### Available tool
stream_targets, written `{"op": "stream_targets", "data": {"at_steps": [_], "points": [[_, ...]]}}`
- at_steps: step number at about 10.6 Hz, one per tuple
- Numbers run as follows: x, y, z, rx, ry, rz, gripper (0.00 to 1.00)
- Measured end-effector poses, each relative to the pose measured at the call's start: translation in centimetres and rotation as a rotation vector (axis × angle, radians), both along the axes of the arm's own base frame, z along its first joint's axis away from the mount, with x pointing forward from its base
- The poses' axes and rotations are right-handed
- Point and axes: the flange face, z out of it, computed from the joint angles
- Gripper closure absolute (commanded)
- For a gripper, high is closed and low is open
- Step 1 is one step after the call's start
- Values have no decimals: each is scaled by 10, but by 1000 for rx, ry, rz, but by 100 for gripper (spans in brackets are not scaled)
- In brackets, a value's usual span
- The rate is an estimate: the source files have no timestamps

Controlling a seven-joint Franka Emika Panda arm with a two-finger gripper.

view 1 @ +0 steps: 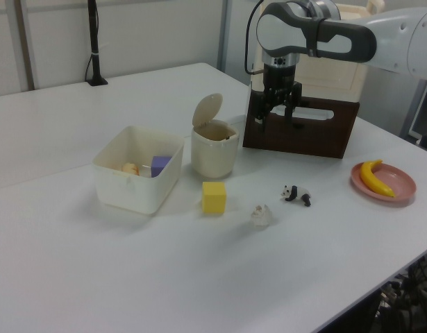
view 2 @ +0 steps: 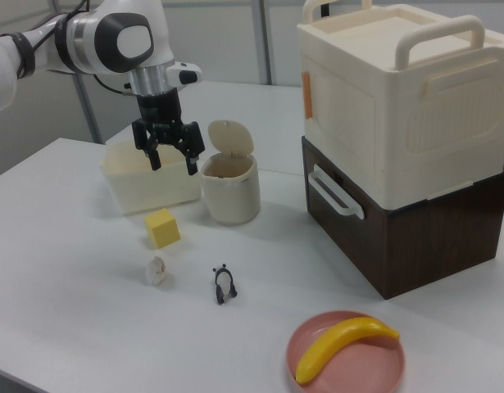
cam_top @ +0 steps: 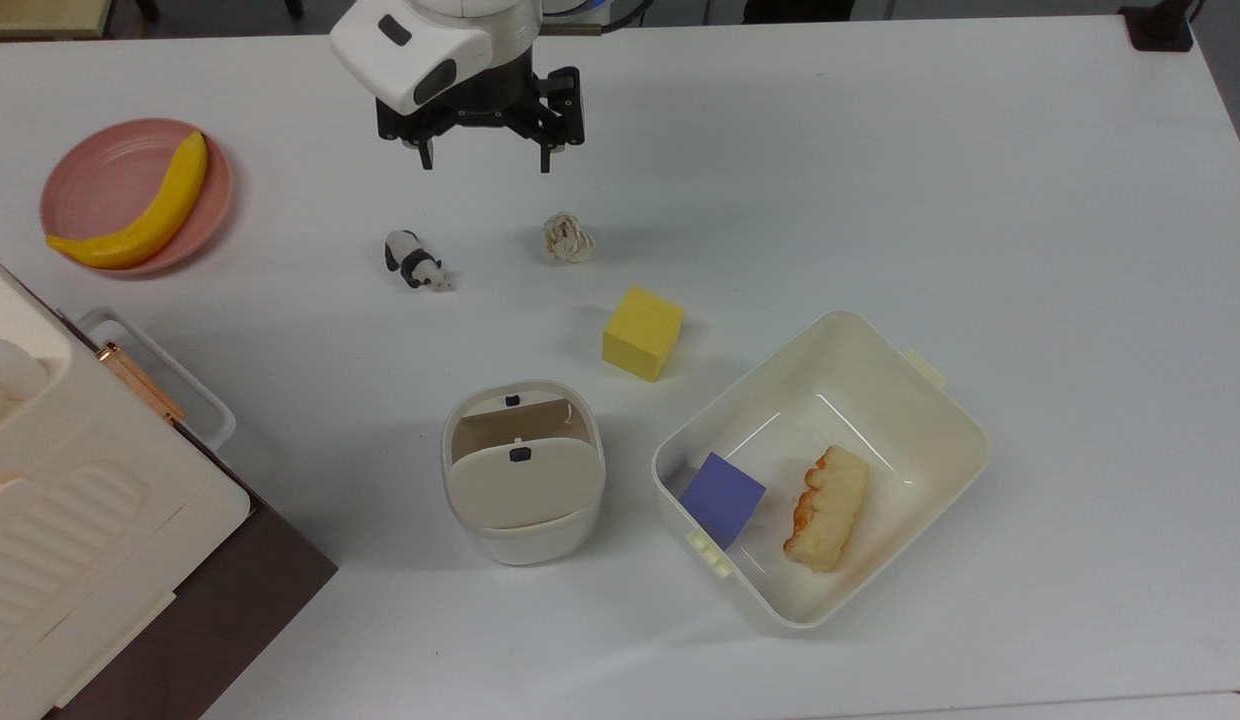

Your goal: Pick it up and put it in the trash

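One arm: white Franka arm above the counter (cam_top: 880,150), wrist pointing down, in the top view at the upper middle.
Tool (cam_top: 483,160): black two-finger unit, fingers spread wide apart, nothing between them; held in the air clear of the counter. Seen also in the left view (view 1: 276,119) and the right view (view 2: 172,164).
Paper ball (cam_top: 567,238): small, off-white, wrinkled; lies on the bare counter, below the tool and slightly to the top view's right of it, apart from it. Left view (view 1: 261,216); right view (view 2: 157,269).
Trash bin (cam_top: 523,470): cream, rounded-square, upright on the counter well apart from the paper ball; swing flap tilted up, brown interior visible. In the left view (view 1: 214,148) the flap stands raised.
Yellow cube (cam_top: 642,333): on the counter between the paper ball and the tub, touching neither.
Tub (cam_top: 940,420): larger cream rectangular container, just beside the trash bin on the top view's right; holds a purple block (cam_top: 722,497) and a piece of bread (cam_top: 828,508).
Panda figurine (cam_top: 414,261): black and white, near the paper ball on the top view's left.
Plate (cam_top: 90,180): pink, at the top view's left edge; carries a banana (cam_top: 145,215).
Storage box (view 2: 399,106): cream case with handles, stacked on a dark brown base (view 2: 415,237).
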Motion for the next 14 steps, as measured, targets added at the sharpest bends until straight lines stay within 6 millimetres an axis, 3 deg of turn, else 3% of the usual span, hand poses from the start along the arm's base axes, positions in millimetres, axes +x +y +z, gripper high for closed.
{"op": "stream_targets", "data": {"at_steps": [10,12,14], "points": [[-1,2,-1,3,6,32,0],[-4,9,-16,6,45,66,0],[-15,27,-56,15,147,173,0]]}}
